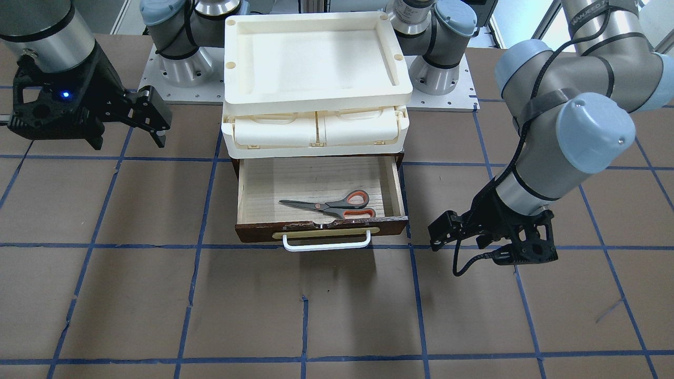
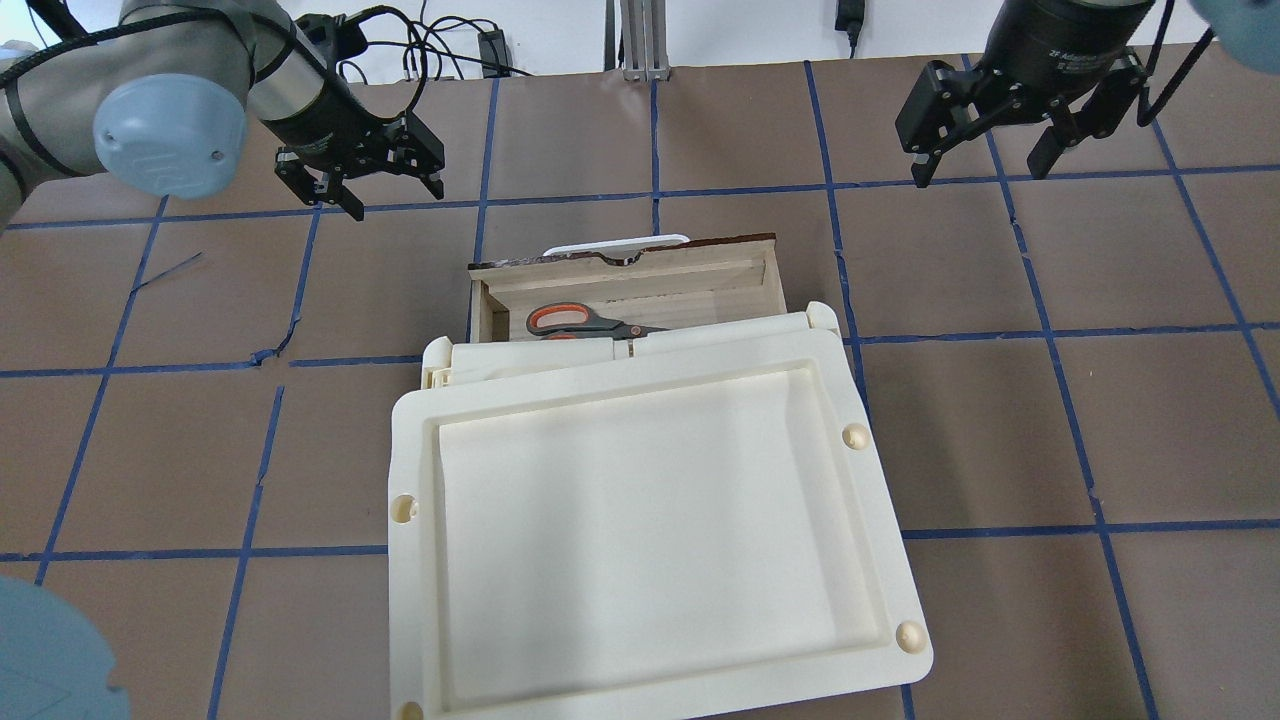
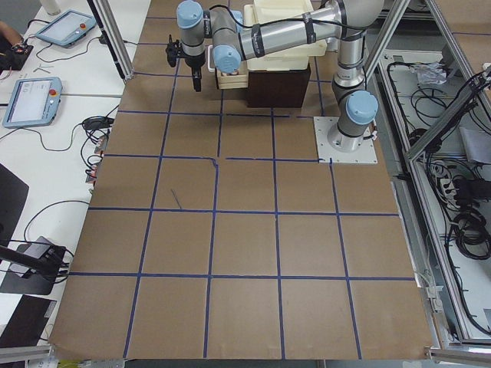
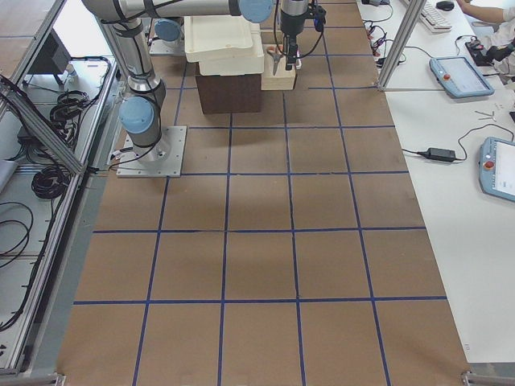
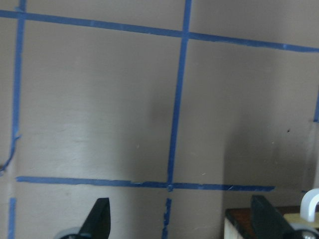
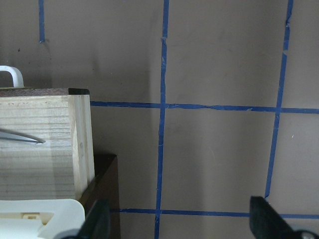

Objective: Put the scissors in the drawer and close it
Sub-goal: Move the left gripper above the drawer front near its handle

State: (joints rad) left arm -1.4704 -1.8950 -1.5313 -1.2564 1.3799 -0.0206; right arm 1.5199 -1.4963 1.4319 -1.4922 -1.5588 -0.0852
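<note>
The scissors (image 1: 337, 205) lie flat inside the open drawer (image 1: 253, 231), handles toward the robot's left side; they also show in the overhead view (image 2: 575, 322), and a blade tip shows in the right wrist view (image 6: 20, 137). The drawer's dark front (image 2: 720, 243) carries a white bar handle (image 1: 326, 243). My left gripper (image 1: 455, 239) (image 2: 395, 195) (image 5: 182, 219) is open and empty, beside the drawer's front corner. My right gripper (image 1: 128, 138) (image 2: 980, 160) (image 6: 182, 221) is open and empty, off to the drawer's other side.
A cream plastic tray (image 1: 405, 89) (image 2: 410, 600) and cream compartments (image 1: 316, 131) sit on top of the drawer cabinet. The table is brown board with blue tape grid lines (image 1: 305, 246). The arm bases (image 1: 179, 63) stand behind the cabinet.
</note>
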